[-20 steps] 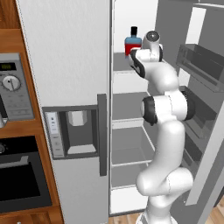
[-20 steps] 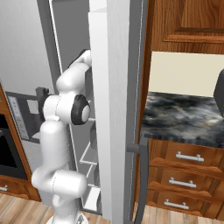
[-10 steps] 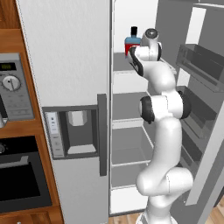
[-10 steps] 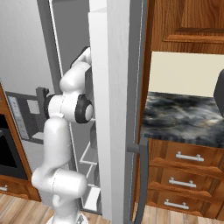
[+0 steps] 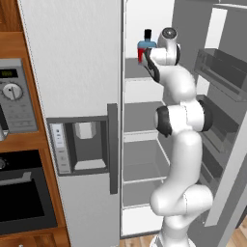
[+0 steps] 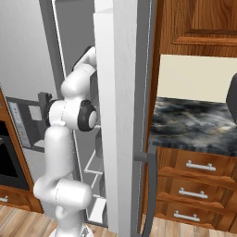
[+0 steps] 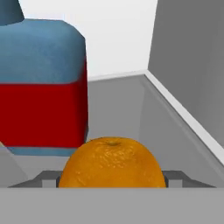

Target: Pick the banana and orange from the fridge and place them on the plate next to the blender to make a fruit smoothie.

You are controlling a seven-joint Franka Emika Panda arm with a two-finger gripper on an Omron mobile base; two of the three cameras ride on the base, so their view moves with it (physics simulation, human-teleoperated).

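The orange is held between my fingers, being lifted off the upper shelf of the open fridge, close in front of the hand camera. My gripper is closed on it, one grey fingertip showing on each side of the orange. A red-and-blue bottle stands just behind and to the left of the orange, also seen beside my wrist as the bottle. The banana, the plate and the blender are out of view.
The shelf's grey side wall rises close on the right of the orange. The open fridge door with its bins stands right of the arm. A marble counter with wooden drawers lies beyond the door, and a dark object sits at its right edge.
The hand has reached a little higher and deeper onto the upper shelf, toward the bottle. The base has not moved.
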